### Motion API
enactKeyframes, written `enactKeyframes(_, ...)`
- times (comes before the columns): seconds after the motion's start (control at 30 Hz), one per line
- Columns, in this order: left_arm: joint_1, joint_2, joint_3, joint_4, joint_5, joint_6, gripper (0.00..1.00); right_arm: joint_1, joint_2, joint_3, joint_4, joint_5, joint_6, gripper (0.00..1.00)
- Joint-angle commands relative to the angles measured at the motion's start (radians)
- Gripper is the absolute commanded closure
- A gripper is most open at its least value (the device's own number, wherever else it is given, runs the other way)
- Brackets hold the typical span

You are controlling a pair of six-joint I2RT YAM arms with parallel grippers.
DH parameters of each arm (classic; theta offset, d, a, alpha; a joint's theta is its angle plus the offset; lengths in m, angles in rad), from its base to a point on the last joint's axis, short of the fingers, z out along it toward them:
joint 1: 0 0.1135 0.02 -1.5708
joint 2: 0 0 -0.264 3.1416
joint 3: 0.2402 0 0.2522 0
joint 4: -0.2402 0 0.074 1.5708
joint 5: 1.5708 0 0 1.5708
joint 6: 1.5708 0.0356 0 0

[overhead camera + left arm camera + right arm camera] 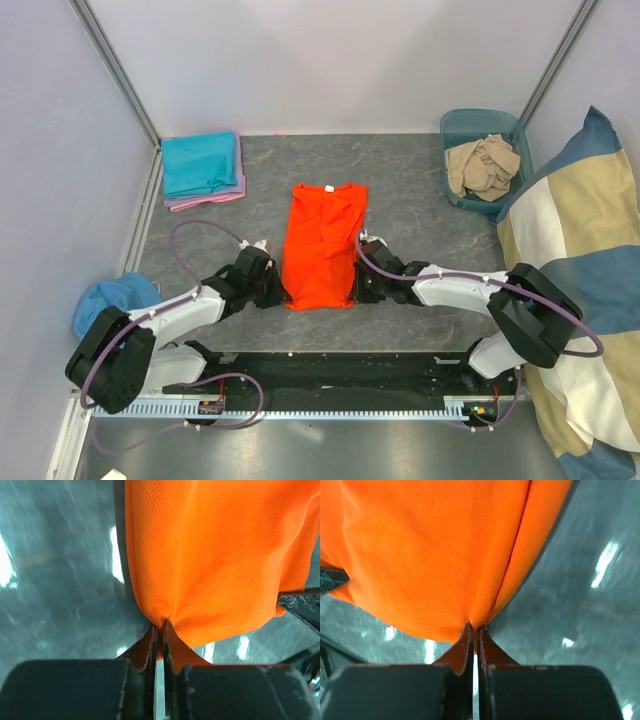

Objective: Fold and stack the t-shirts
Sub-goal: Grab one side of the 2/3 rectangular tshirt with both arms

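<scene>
Left jaws, right jaws each clamped tight on a hem corner of orange t-shirt (320, 245) (body spread between them), presumably for folding.

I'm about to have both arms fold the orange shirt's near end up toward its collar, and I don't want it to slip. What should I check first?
1. Left gripper shut on the orange t-shirt's near-left corner: ok.
2. Right gripper shut on the near-right corner: ok.
3. Every cloth layer caught in each pinch: cannot tell.
4. Shirt lying flat in a narrow strip, white neck label at the far end: ok.
5. Folded stack and bin standing apart from the shirt: ok.
</scene>
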Motion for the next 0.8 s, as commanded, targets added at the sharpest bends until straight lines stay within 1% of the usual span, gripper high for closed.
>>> enactKeyframes(0.0, -0.049, -0.078, -0.041, -0.112, 0.033, -0.023, 0.98, 0.055, -0.077, -0.043, -0.075, 0.025, 0.068, 1.0)
enactKeyframes(0.13, -0.103, -0.17, -0.086, -0.156, 0.058, -0.1, 0.98, 0.107, -0.129, -0.072, -0.101, 0.052, 0.116, 1.0)
enactKeyframes(0.4, -0.189, -0.289, -0.095, -0.259, 0.105, -0.131, 0.98, 0.219, -0.223, -0.088, -0.167, 0.114, 0.196, 1.0)
enactKeyframes(0.47, -0.189, -0.333, -0.066, -0.308, 0.098, -0.125, 0.98, 0.233, -0.247, -0.08, -0.182, 0.126, 0.217, 1.0)
enactKeyframes(0.57, -0.191, -0.356, 0.02, -0.374, 0.067, -0.102, 0.98, 0.241, -0.295, -0.051, -0.216, 0.159, 0.233, 1.0)
enactKeyframes(0.67, -0.189, -0.342, 0.145, -0.411, 0.017, -0.068, 0.98, 0.242, -0.336, -0.005, -0.254, 0.204, 0.234, 1.0)
enactKeyframes(0.77, -0.189, -0.301, 0.219, -0.414, -0.057, -0.045, 0.98, 0.242, -0.356, 0.05, -0.289, 0.257, 0.225, 1.0)
